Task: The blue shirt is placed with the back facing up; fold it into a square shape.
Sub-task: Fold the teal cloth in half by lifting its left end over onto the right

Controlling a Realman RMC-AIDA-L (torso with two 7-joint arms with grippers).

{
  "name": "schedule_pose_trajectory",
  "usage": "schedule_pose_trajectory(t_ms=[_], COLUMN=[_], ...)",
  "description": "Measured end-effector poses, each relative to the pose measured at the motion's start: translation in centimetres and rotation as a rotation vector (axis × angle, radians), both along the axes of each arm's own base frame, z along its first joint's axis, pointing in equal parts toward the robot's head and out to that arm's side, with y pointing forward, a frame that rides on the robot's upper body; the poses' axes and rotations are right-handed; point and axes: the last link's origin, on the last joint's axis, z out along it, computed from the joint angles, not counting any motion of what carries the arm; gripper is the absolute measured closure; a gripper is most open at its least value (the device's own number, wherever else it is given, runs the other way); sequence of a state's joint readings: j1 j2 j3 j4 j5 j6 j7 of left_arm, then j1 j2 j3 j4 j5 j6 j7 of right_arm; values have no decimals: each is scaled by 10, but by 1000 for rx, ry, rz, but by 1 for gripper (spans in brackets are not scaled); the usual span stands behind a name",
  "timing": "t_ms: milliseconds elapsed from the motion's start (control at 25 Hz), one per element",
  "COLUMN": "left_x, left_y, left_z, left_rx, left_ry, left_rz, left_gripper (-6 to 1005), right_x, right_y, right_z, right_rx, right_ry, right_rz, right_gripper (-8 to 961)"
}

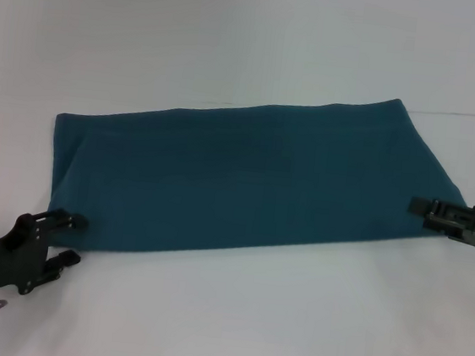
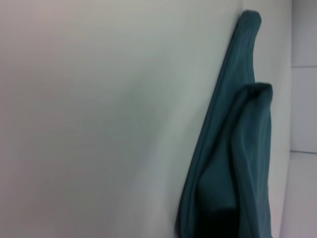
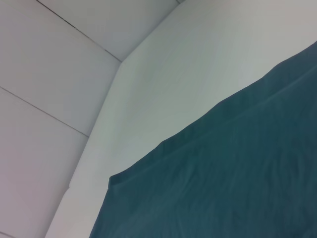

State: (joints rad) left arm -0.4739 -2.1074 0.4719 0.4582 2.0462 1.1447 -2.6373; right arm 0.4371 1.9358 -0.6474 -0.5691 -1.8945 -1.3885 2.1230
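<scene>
Shirt [image 1: 246,179] lies flat across the middle of the frame, folded into a long teal band running from lower left to upper right on the white worktop [image 1: 222,321]. Left claw [image 1: 68,237] sits at the band's lower-left corner, fingers spread apart, touching the cloth's edge. Right claw [image 1: 421,211] rests at the right end; I cannot tell whether it grips the fabric.

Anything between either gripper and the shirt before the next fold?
Nothing visible. The blue shirt lies as a long folded band on the white table. The left gripper sits at its near-left corner and the right gripper at its right edge, with no other objects around.
</scene>
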Motion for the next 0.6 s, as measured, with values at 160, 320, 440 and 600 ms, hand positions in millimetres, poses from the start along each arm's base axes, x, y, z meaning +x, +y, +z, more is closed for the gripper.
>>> schedule_pose_trajectory(t_ms=[160, 320, 440, 600], left_x=[0, 3, 6, 8], left_y=[6, 11, 15, 21], left_z=[0, 0, 0, 0], left_rx=[11, 16, 21, 31], left_ry=[21, 31, 39, 56], left_rz=[4, -3, -10, -11], left_gripper=[361, 361, 361, 360], right_x=[1, 1, 2, 3], right_y=[-1, -2, -3, -3], right_z=[0, -1, -3, -3], right_rx=[-1, -2, -6, -6], right_ry=[0, 2, 4, 4], right_rz=[-2, -5, -6, -8], right_gripper=[219, 219, 219, 219])
